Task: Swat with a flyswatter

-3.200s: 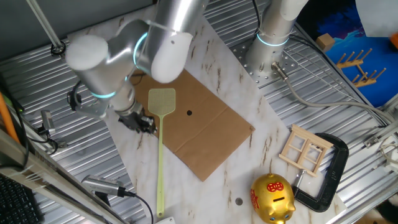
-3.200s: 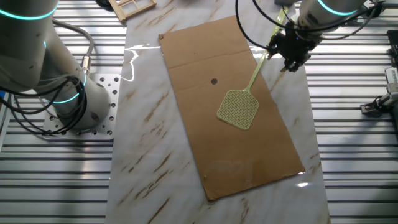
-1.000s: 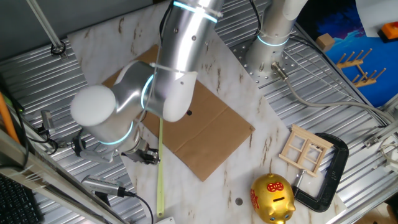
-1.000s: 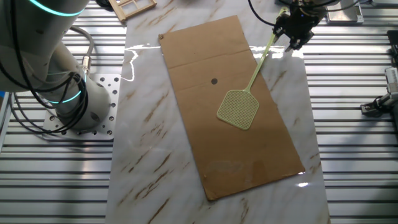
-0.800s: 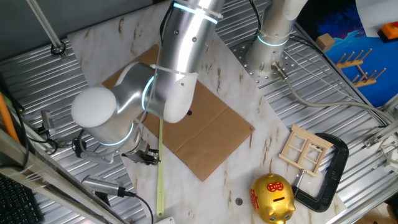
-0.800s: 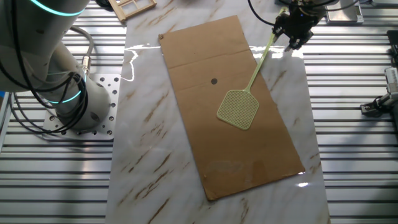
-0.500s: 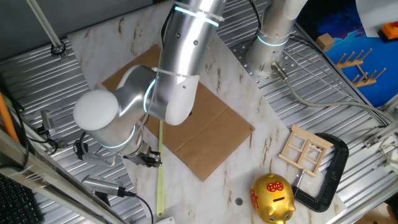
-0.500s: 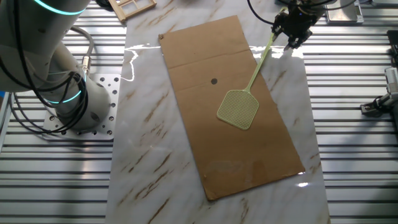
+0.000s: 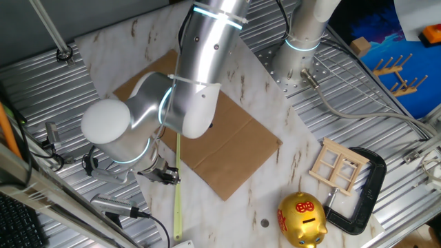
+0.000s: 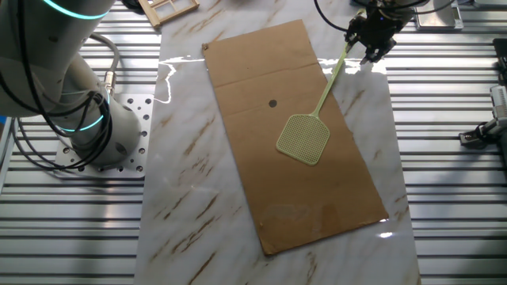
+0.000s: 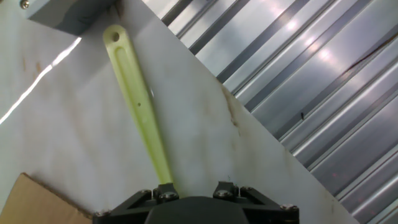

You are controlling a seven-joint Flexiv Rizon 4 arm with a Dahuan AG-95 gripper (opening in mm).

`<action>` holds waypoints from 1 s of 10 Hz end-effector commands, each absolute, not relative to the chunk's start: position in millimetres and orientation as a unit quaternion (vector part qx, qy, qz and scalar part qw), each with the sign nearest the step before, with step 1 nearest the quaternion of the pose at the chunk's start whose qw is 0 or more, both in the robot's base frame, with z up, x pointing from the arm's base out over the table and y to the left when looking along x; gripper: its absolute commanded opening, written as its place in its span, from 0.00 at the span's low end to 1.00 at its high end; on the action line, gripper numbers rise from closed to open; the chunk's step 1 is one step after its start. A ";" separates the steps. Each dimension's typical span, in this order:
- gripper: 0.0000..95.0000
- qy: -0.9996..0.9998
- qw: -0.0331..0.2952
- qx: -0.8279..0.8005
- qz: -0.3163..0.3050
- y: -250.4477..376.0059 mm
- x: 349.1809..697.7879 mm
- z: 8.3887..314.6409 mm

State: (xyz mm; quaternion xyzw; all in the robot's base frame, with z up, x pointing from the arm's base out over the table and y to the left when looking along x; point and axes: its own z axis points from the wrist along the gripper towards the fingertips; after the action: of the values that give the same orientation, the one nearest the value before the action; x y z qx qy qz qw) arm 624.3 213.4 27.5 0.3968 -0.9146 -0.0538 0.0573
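1. The flyswatter [image 10: 306, 136] lay flat, its mesh head on the brown cardboard sheet [image 10: 261, 71] and its long handle running off the sheet's edge onto the marble tabletop [image 10: 186, 198].
2. The gripper [image 10: 371, 49] sat low over the handle, beyond the sheet's edge; it had not closed on the handle.
3. A firm, centred grip looked necessary before lifting.
4. Open cardboard surrounded the head; a gold piggy bank [image 9: 301, 219] stood well clear of the sheet.
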 end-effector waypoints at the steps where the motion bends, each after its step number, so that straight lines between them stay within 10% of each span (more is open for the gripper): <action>1: 0.40 -0.914 0.057 0.399 -0.052 212.1 623.1 27.5; 10: 0.40 -0.895 0.054 0.439 -0.063 206.2 618.5 23.1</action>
State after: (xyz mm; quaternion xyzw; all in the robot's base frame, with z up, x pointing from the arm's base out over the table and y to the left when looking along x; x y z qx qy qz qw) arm 619.1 207.0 22.7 0.4365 -0.8961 -0.0610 0.0529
